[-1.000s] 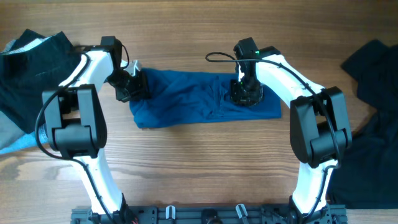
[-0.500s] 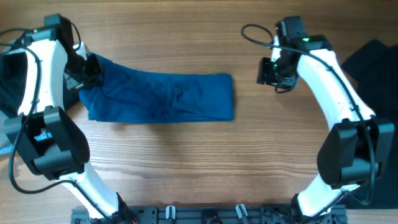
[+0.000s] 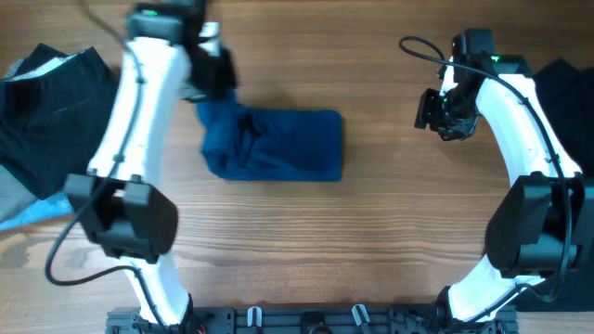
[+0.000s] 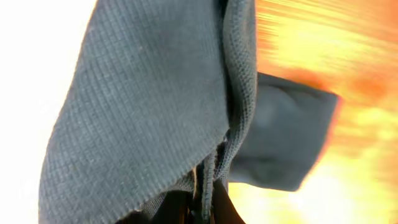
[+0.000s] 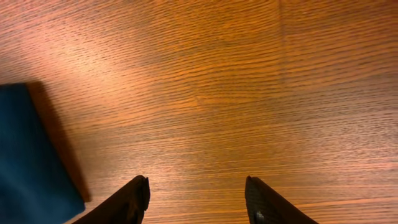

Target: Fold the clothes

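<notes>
Two grippers differ: left gripper [image 3: 215,80] clamps an edge of the blue shirt [image 3: 278,144]; right gripper [image 5: 196,186] hangs spread-fingered over the wooden table [image 5: 249,74].

A broad stretch of bare counter [image 3: 390,213] is left between the folded blue shirt [image 3: 288,144] and the right gripper [image 3: 434,111] (its jaws spread over bare wood), and all along the near edge. The left side is blocked by a black garment [image 3: 46,102] and the left arm [image 3: 139,102]; another black heap [image 3: 580,83] is crowded against the right edge.
</notes>
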Robot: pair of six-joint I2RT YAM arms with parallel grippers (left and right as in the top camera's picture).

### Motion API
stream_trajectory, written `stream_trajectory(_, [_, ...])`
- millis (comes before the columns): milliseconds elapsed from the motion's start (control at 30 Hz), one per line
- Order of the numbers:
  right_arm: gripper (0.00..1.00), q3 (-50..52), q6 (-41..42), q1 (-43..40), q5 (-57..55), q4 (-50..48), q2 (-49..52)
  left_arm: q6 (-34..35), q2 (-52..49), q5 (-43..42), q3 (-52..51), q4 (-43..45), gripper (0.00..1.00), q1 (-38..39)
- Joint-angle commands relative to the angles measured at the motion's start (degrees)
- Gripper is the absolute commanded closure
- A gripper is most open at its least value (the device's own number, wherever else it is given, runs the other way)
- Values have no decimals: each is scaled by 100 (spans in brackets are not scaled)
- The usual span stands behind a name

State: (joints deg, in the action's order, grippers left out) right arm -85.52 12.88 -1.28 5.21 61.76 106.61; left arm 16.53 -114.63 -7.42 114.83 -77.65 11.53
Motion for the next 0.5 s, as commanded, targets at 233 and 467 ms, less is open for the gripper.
stream_trajectory(233, [45, 48, -262, 2, -101, 70, 2, 905, -166, -170, 133, 551, 96, 1480])
stream_trajectory(467, [45, 48, -267, 2, -103, 144, 2, 1097, -535, -219, 133, 640, 96, 1722])
